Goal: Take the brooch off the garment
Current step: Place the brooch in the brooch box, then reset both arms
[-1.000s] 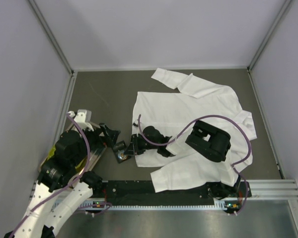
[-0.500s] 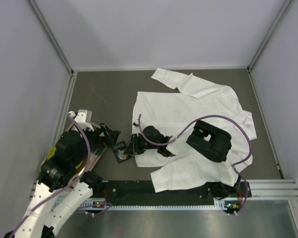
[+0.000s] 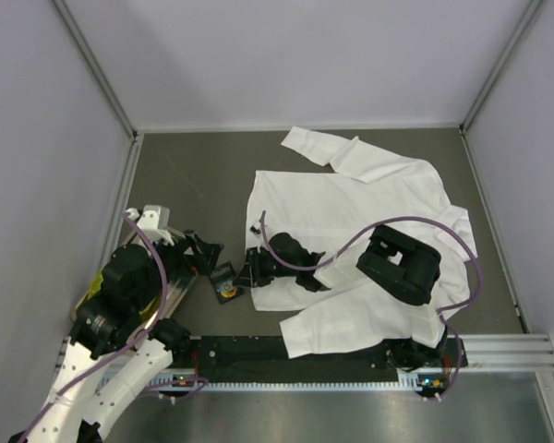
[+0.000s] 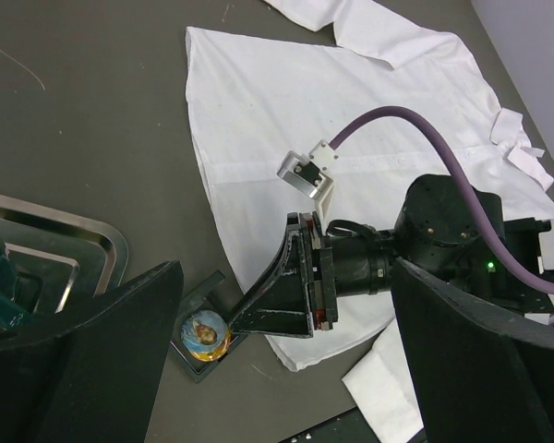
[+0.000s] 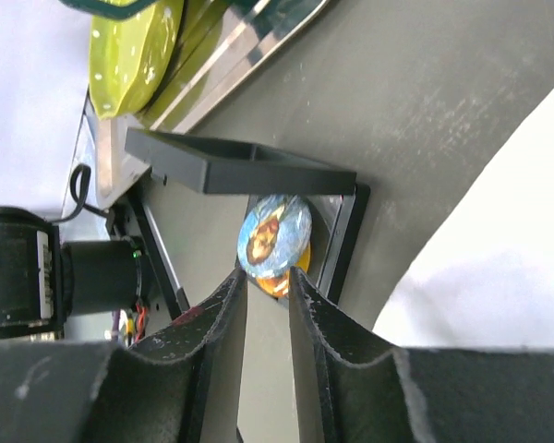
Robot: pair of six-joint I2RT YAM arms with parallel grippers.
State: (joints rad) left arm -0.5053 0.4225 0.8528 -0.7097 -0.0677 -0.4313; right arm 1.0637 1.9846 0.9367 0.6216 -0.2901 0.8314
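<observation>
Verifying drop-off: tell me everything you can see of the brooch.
The brooch is a small round disc with a glossy pale-blue face, a brownish picture and orange-gold beneath. It lies inside a small black square tray on the dark table, beside the garment, not on it. The tips of the right gripper flank its lower edge, slightly apart; contact unclear.

Overhead plus close wrists, common garment point(image 3: 351, 198)

I find no legible text, label, brand or number in any view. The brooch point(image 5: 274, 233), at 12 o'clock off my right claw point(image 5: 266, 277), carries a small picture only; lettering, if any, is unreadable.
</observation>
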